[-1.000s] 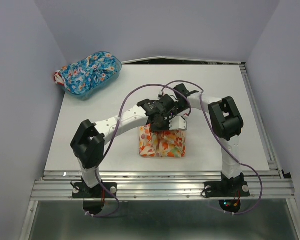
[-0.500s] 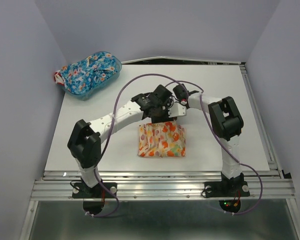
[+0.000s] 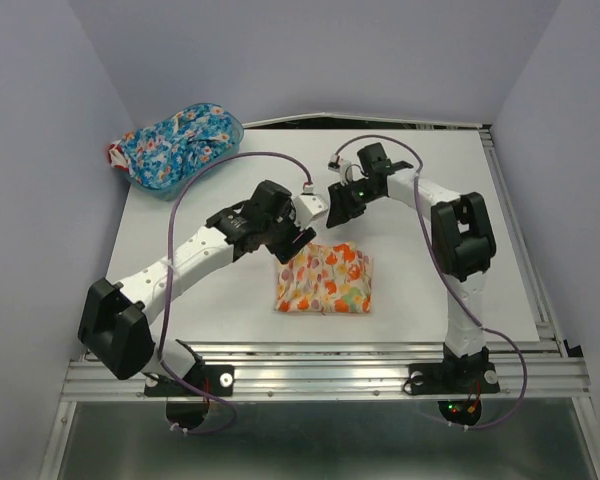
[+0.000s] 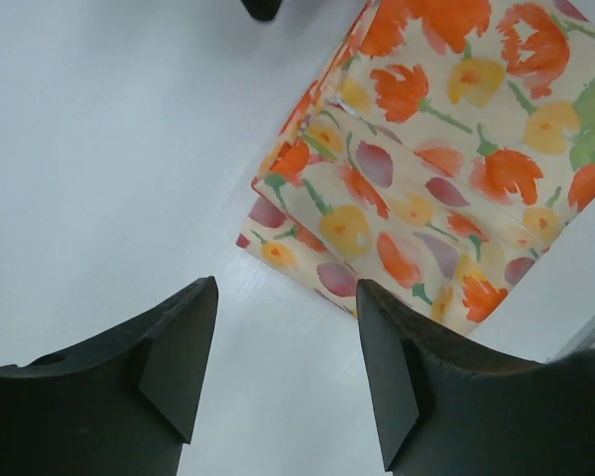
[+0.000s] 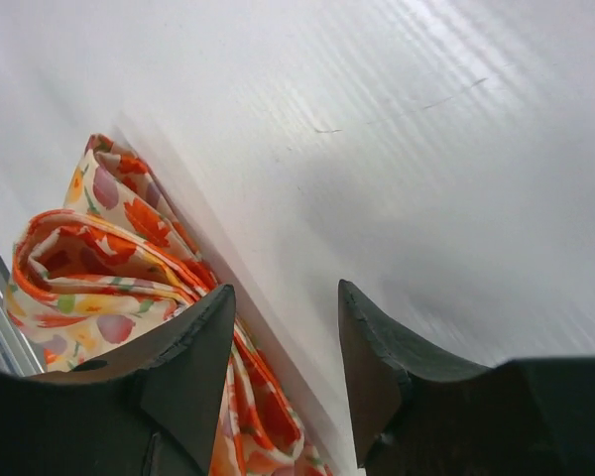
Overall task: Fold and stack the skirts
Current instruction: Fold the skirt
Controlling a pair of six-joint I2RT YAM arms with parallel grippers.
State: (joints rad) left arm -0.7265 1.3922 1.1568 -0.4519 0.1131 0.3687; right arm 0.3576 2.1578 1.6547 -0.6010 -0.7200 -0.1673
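The cream-yellow skirt [image 3: 325, 281] with orange-red flowers lies folded into a small rectangle near the table's front middle. It also shows in the left wrist view [image 4: 446, 169] and the right wrist view [image 5: 109, 268]. The bright blue floral skirt [image 3: 175, 142] sits bunched in the translucent blue basket [image 3: 230, 135] at the far left. My left gripper [image 3: 298, 232] is open and empty just left of the folded skirt's far left corner; its fingertips [image 4: 288, 297] frame bare table. My right gripper [image 3: 338, 203] is open and empty above the table behind the skirt, as the right wrist view [image 5: 288, 297] shows.
The white tabletop [image 3: 430, 180] ends at a metal rail [image 3: 320, 350] along the near side. Purple cables loop over both arms. Grey walls close in on the left, back and right.
Both grippers have lifted off the folded cream-yellow skirt and drawn apart. The left arm swung left, the right arm pulled back toward the far side. The skirt stays folded.
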